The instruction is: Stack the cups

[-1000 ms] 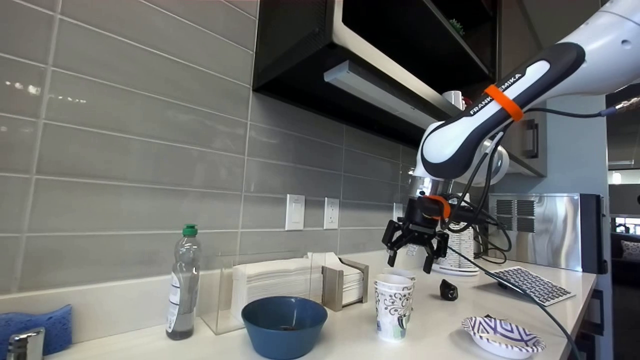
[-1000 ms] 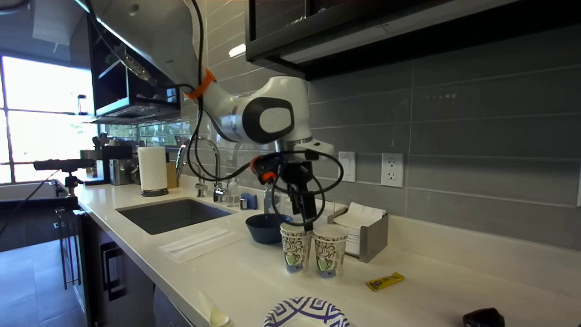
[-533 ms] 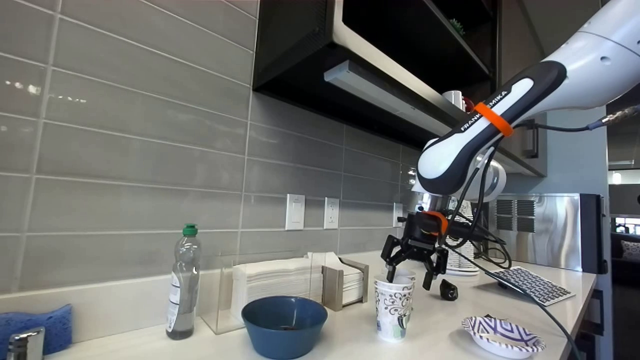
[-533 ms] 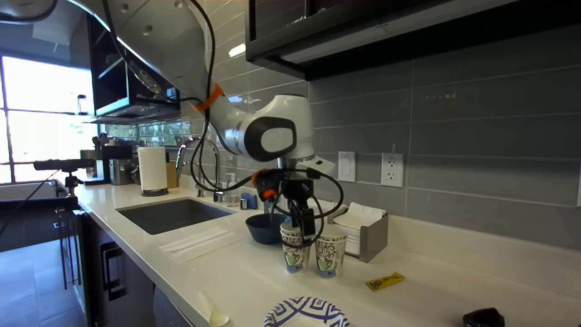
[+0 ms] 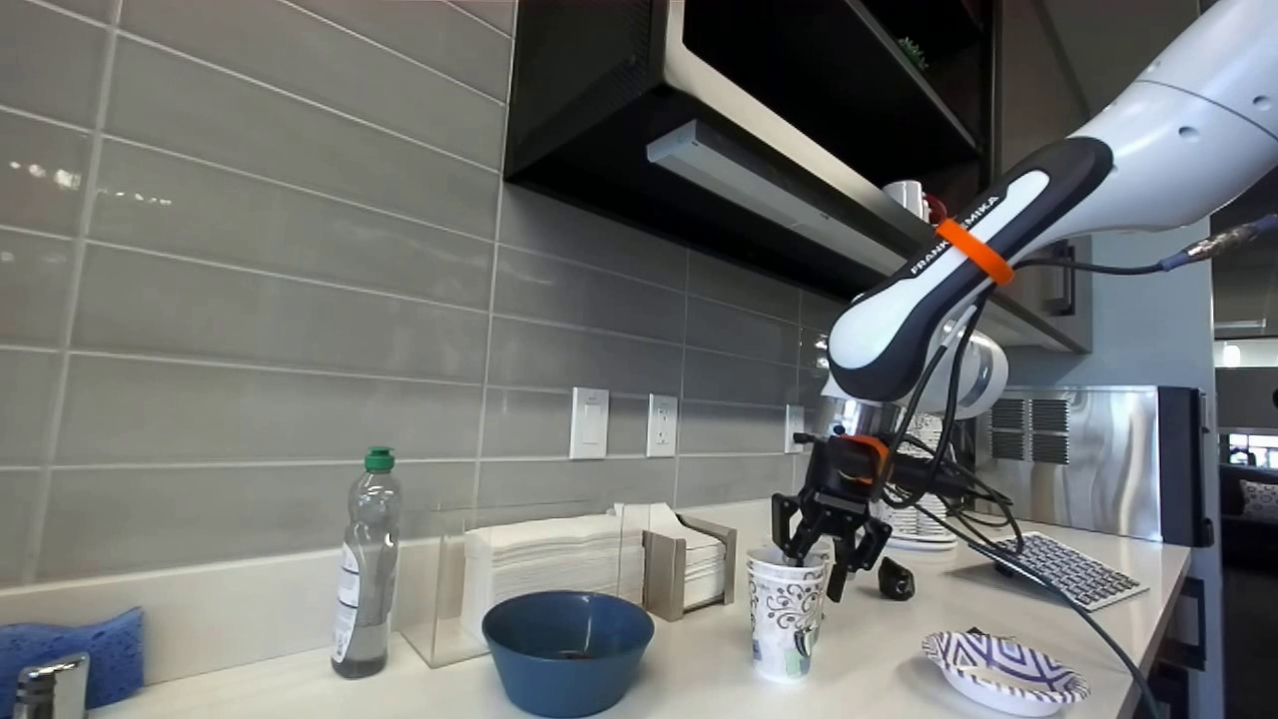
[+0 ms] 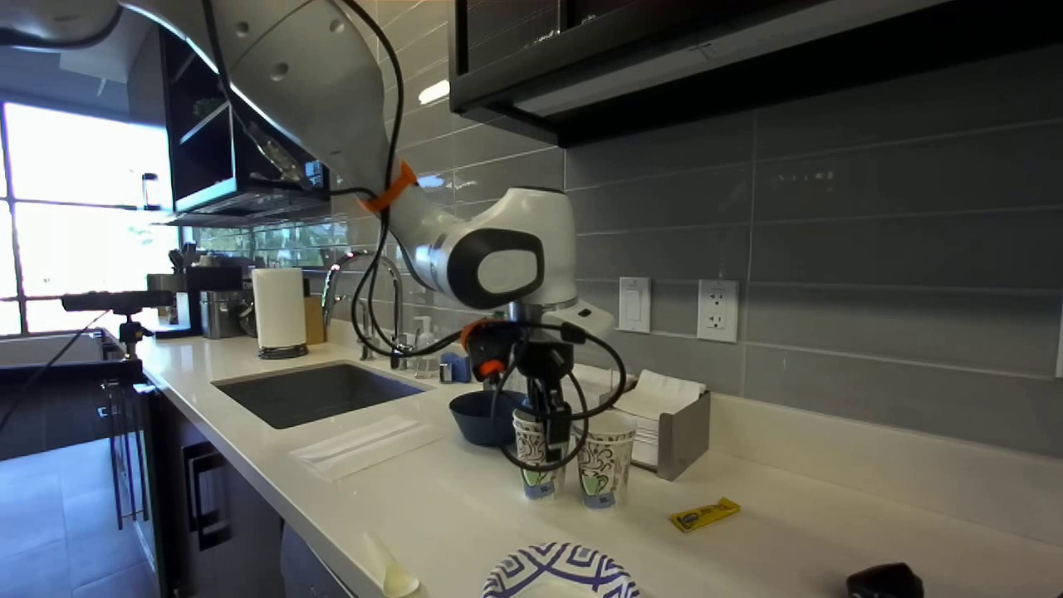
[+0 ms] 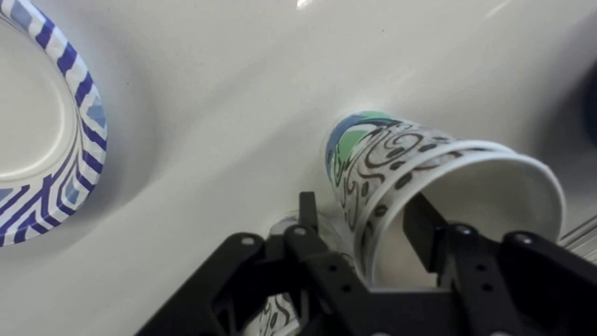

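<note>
While one finger [image 7: 422, 228] of my pincer [image 7: 364, 214] sits inside the doubled cup [image 7: 373, 163], its mate hangs outside, the paper wall between them; I have the jaws partway apart, and whether either touches, I can't tell. That cup, two rims showing, stands on the counter [image 7: 224, 70] just beside the second cup [image 6: 604, 465]. In an exterior view I see the pair side by side, a yellow packet [image 6: 704, 516] at four o'clock from them; in an exterior view the doubled cup [image 5: 784, 629] covers most of the second, with the blue bowl [image 5: 569, 689] at nine o'clock. Both cups stand upright, long axes vertical, mouths up; through the wrist camera the doubled one's mouth slants to four o'clock. A cable [image 6: 624, 374] loops across it in an exterior view. In the wrist view the pincer hides much of the second cup, past seven o'clock; the patterned dish [image 7: 84, 91] is cut off near ten, a dark blue shape [image 7: 592, 107] at two too cropped to name.
</note>
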